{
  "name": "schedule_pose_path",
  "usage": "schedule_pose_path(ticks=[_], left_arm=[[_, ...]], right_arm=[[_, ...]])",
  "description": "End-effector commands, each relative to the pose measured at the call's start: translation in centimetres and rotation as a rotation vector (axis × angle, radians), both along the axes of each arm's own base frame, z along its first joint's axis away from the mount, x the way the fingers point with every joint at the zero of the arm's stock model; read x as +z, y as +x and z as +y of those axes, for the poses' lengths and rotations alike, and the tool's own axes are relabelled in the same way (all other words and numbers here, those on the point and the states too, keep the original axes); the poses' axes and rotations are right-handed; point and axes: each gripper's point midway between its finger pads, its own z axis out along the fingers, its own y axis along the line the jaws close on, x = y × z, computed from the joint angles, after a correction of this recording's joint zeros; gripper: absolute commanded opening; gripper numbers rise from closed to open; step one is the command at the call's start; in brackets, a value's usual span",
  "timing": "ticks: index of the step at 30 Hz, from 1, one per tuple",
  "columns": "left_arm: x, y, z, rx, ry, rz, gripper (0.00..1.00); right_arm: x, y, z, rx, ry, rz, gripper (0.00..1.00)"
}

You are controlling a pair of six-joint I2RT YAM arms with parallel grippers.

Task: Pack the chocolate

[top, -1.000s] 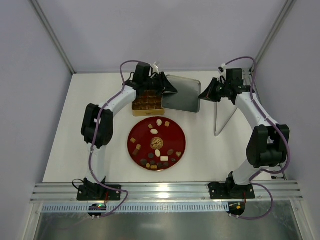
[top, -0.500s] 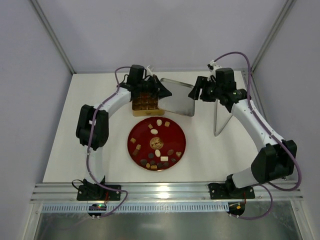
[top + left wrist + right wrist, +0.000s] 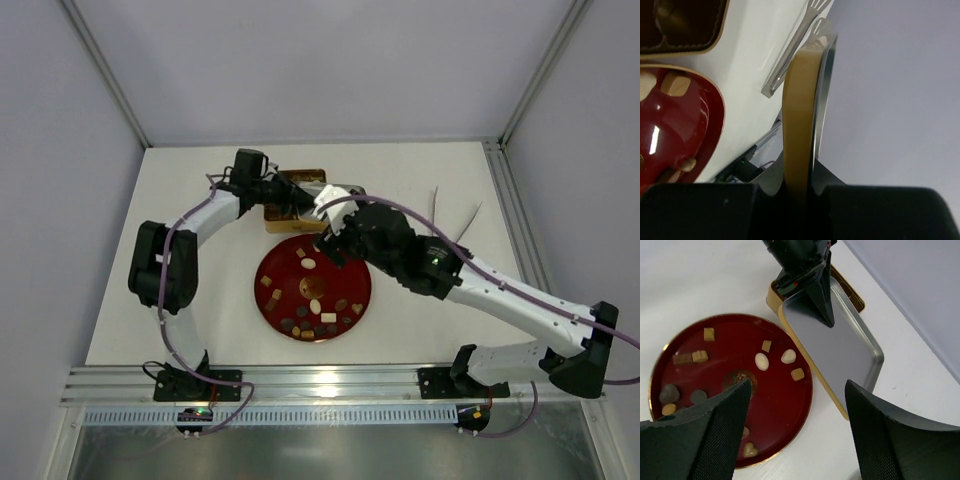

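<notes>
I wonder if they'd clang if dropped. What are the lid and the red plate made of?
The lid is probably thin metal, like a tin: its inside is dull silver-grey with a rolled rim, and its edge is gold. The plate is shiny red with a gold rim and bright glints. It could be lacquer or plastic; I can't tell which.

The lid (image 3: 840,355) hides part of the box (image 3: 852,294). In the left wrist view, the plate (image 3: 705,115) and its chocolate (image 3: 675,82) run off the left edge, the box off the top.
</notes>
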Motion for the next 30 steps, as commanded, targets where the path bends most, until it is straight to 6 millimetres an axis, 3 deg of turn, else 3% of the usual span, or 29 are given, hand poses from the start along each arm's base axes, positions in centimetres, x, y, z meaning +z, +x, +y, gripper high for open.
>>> schedule_pose_path(ticks=[1, 4, 10, 17, 21, 30], left_arm=[[4.6, -1.2, 0.1, 0.020, -0.093, -0.002, 0.00], [4.7, -1.7, 0.5, 0.028, -0.097, 0.013, 0.00], [5.3, -2.6, 0.7, 0.017, -0.106, 0.005, 0.00], [6.1, -3.3, 1.1, 0.000, -0.117, -0.011, 0.00], [6.4, -3.8, 1.3, -0.012, -0.118, -0.015, 0.00], [6.8, -5.0, 1.8, -0.055, -0.121, -0.014, 0.00]], right_arm=[[-2.0, 0.8, 0.0, -0.052, -0.224, -0.122, 0.76], [-3.0, 0.8, 1.5, -0.019, -0.285, -0.156, 0.76], [-4.0, 2.5, 2.1, -0.037, -0.416, -0.225, 0.73], [-4.0, 4.6, 2.1, -0.064, -0.500, -0.287, 0.62], [-3.4, 4.8, 2.8, -0.028, -0.483, -0.293, 0.55], [-4.1, 5.7, 4.1, 0.008, -0.566, -0.306, 0.45]])
